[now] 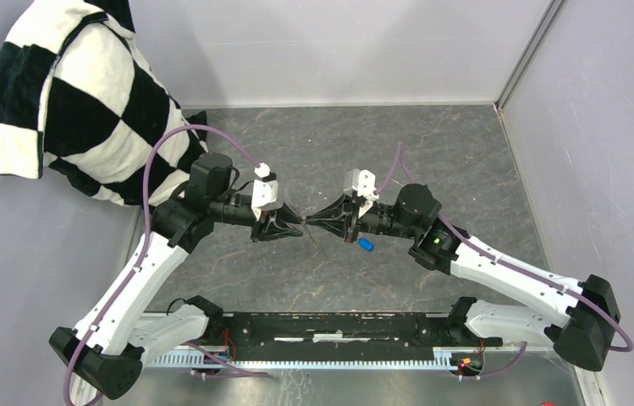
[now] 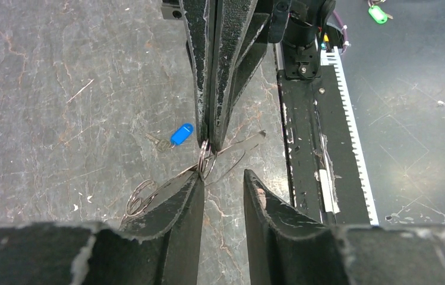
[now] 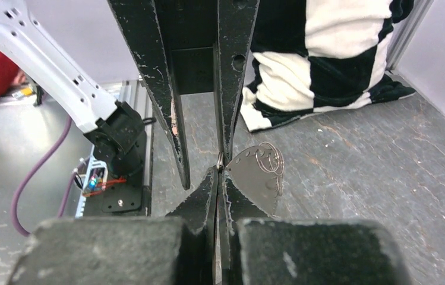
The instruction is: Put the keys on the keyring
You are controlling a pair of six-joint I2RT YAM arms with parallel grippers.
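My two grippers meet tip to tip above the middle of the table. My right gripper (image 1: pixel 313 222) (image 3: pixel 220 171) is shut on the keyring (image 3: pixel 220 159) (image 2: pixel 205 160), a small grey metal ring. A flat grey metal piece (image 3: pixel 255 178) and thin wire loops (image 3: pixel 270 157) hang from the ring. My left gripper (image 1: pixel 299 223) (image 2: pixel 224 178) is open, with bare table showing in the gap. One of its fingertips (image 2: pixel 198 180) touches the ring. A key with a blue head (image 1: pixel 366 244) (image 2: pixel 181 134) lies on the table under the right gripper, apart from both.
A black-and-white checked cloth (image 1: pixel 76 93) (image 3: pixel 327 53) hangs at the back left. The arms' black base rail (image 1: pixel 322 326) (image 2: pixel 309 148) runs along the near edge. Green tags (image 2: pixel 377 13) lie beyond the rail. Grey walls (image 1: pixel 601 127) close the back and right.
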